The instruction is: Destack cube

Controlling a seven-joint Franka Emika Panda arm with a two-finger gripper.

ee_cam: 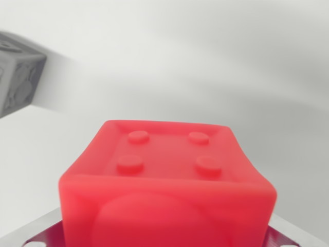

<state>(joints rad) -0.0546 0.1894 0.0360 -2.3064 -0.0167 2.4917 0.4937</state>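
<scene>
We can see our claw's fingers, and they are clamped; the red cube fills the wrist view from the centre toward 6 o'clock, studded top face up, held between the fingers above a plain white surface; a grey cube sits at 10 o'clock, well apart.
</scene>
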